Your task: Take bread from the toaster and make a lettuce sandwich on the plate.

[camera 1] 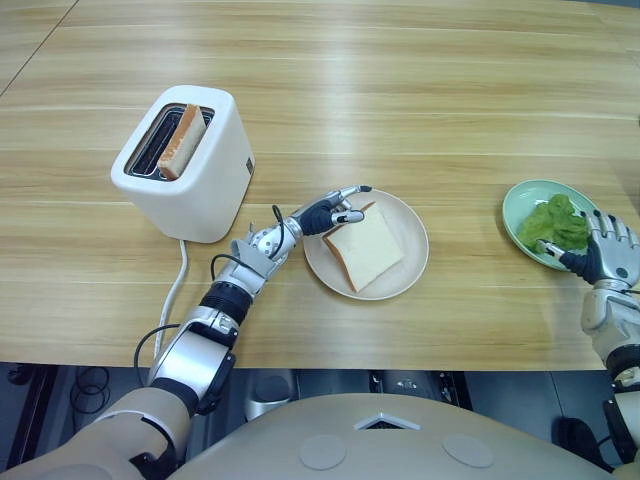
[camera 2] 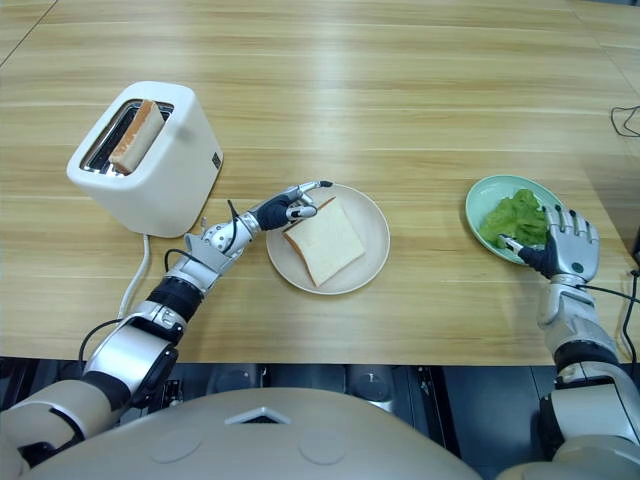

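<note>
One slice of bread (camera 1: pixel 362 250) is seen against the beige plate (camera 1: pixel 418 235), near the middle of the table (camera 1: pixel 400 100). A second slice (camera 1: pixel 182 142) stands in the right-hand slot of the white toaster (camera 1: pixel 205 185), far left of the plate. Only its top edge and upper crust show; the rest is down inside the slot.

The left hand (camera 1: pixel 318 216) lies over the plate's left rim. It is partly closed. One of its fingertips (camera 1: pixel 352 214) is at the slice's far-left corner, though whether it presses on the bread or only hangs just above it is hard to make out.

At the right side of the table a green dish (camera 1: pixel 512 215) holds a single heap of lettuce (camera 1: pixel 555 222). The right hand (camera 1: pixel 612 255) is at the dish's near-right rim, back upward and fingers straight, covering that part of the rim. Its thumb points towards the lettuce, and I cannot tell whether it touches a leaf. The hand holds nothing that can be seen.

A pale cord (camera 1: pixel 176 285) runs from the toaster's near side to the table's near edge, where it passes behind the left arm.

The count is two slices of bread, two dishes, one toaster and one heap of lettuce.
</note>
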`<state>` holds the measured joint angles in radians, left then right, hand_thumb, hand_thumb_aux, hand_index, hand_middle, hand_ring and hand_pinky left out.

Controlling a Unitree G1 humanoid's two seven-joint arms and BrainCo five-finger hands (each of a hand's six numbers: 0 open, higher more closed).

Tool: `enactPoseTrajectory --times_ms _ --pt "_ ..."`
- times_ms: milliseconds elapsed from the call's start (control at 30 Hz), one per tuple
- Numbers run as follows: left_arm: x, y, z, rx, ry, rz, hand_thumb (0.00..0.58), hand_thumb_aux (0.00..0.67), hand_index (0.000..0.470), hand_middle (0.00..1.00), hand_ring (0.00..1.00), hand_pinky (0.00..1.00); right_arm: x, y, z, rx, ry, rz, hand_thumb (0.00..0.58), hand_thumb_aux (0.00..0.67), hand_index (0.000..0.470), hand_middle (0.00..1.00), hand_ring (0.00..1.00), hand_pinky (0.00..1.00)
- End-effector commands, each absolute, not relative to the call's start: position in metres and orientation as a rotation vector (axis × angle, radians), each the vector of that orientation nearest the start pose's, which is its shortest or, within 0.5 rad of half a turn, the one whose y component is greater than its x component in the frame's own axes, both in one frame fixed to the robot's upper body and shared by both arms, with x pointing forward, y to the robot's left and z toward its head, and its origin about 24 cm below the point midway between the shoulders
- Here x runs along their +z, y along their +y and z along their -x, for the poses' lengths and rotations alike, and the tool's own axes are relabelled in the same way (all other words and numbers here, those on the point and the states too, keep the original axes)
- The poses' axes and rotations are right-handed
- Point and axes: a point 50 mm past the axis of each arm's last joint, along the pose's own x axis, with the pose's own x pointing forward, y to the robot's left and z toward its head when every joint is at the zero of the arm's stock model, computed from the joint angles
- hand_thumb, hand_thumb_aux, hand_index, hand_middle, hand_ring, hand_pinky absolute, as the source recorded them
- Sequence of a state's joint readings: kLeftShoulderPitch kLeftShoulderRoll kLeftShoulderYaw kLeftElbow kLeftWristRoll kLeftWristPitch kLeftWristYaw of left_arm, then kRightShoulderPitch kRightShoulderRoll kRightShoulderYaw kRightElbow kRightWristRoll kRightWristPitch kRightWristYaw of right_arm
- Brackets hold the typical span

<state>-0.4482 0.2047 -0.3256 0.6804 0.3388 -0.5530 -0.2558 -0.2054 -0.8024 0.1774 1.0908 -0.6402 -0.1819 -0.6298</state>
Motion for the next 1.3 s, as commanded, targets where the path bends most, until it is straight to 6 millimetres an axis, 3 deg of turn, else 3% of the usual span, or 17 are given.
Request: enactPoseTrajectory --times_ms 33,533,567,600,633,667,700,733,767,800,1300 --pt "0.040 0.089 -0.304 -0.732 -0.245 -0.627 0.000 0.000 0.000 0.80 0.80 0.80 0.002 -0.401 -0.204 -0.361 0.464 1.554 0.000 0.000 0.000 0.00 0.00 0.00" --pt "0.041 0.090 -0.301 -0.726 -0.246 -0.616 0.000 0.000 0.000 0.80 0.80 0.80 -0.009 -0.390 -0.214 -0.278 0.515 1.570 0.014 0.008 0.005 0.00 0.00 0.00" --pt "0.041 0.090 -0.301 -0.726 -0.245 -0.616 0.000 0.000 0.000 0.79 0.79 0.79 -0.009 -0.390 -0.214 -0.276 0.515 1.572 0.156 0.097 0.067 0.00 0.00 0.00" --pt "0.041 0.090 -0.301 -0.726 -0.246 -0.615 0.000 0.000 0.000 0.79 0.79 0.79 -0.009 -0.390 -0.213 -0.277 0.513 1.573 0.395 0.292 0.200 0.00 0.00 0.00" --pt "0.041 0.091 -0.301 -0.726 -0.246 -0.615 0.000 0.000 0.000 0.79 0.79 0.79 -0.009 -0.390 -0.213 -0.278 0.510 1.574 0.472 0.381 0.262 0.00 0.00 0.00" --pt "0.041 0.091 -0.301 -0.726 -0.245 -0.614 0.000 0.000 0.000 0.79 0.79 0.79 -0.009 -0.389 -0.213 -0.279 0.505 1.576 0.472 0.381 0.262 0.00 0.00 0.00" --pt "0.040 0.091 -0.300 -0.725 -0.245 -0.614 0.000 0.000 0.000 0.78 0.78 0.78 -0.009 -0.389 -0.214 -0.281 0.498 1.577 0.503 0.426 0.292 0.00 0.00 0.00" --pt "0.040 0.092 -0.300 -0.724 -0.244 -0.613 0.000 0.000 0.000 0.78 0.78 0.78 -0.009 -0.389 -0.214 -0.282 0.492 1.577 0.564 0.560 0.384 0.00 0.00 0.00" --pt "0.040 0.092 -0.300 -0.723 -0.243 -0.613 0.000 0.000 0.000 0.78 0.78 0.78 -0.008 -0.388 -0.214 -0.284 0.485 1.579 0.564 0.560 0.384 0.00 0.00 0.00" --pt "0.040 0.092 -0.300 -0.722 -0.241 -0.613 0.000 0.000 0.000 0.78 0.78 0.78 -0.008 -0.388 -0.215 -0.287 0.476 1.580 0.580 0.670 0.460 0.00 0.00 0.00" --pt "0.038 0.093 -0.301 -0.715 -0.235 -0.603 0.000 0.000 0.000 0.71 0.71 0.71 0.005 -0.385 -0.224 -0.362 0.326 1.582 0.580 0.670 0.460 0.00 0.00 0.00"
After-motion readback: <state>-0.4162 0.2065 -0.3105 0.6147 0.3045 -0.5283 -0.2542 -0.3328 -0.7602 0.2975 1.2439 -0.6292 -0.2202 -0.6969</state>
